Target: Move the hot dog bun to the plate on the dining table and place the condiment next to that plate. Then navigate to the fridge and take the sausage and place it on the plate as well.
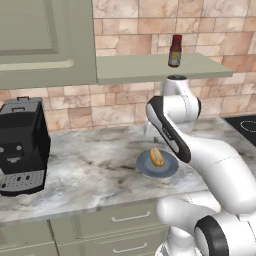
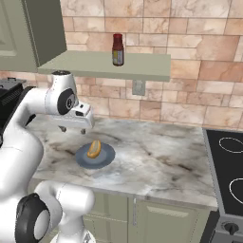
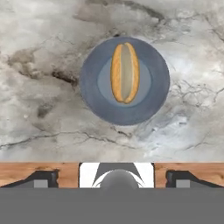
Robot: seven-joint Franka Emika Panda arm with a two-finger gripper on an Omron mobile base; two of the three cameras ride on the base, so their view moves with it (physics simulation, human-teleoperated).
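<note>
The hot dog bun [image 1: 157,156] [image 2: 94,149] [image 3: 125,72] lies split side up on a dark blue-grey round plate [image 1: 170,167] [image 2: 108,157] [image 3: 148,105] on the marble counter. My gripper [image 2: 72,129] [image 3: 112,178] hangs open above the counter, over the near side of that plate and clear of the bun, with nothing between its fingers. The condiment [image 1: 175,51] [image 2: 117,50], a red-capped bottle, stands upright on the wall shelf [image 1: 135,67] [image 2: 142,69] above. The pale plate, the dining table, the fridge and the sausage are out of view.
A black coffee machine [image 1: 20,145] stands at the counter's left end. A black stovetop [image 2: 228,171] [image 1: 247,125] borders the counter on the right. An upper cabinet [image 1: 45,40] hangs to the left of the shelf, and drawers run below the counter edge.
</note>
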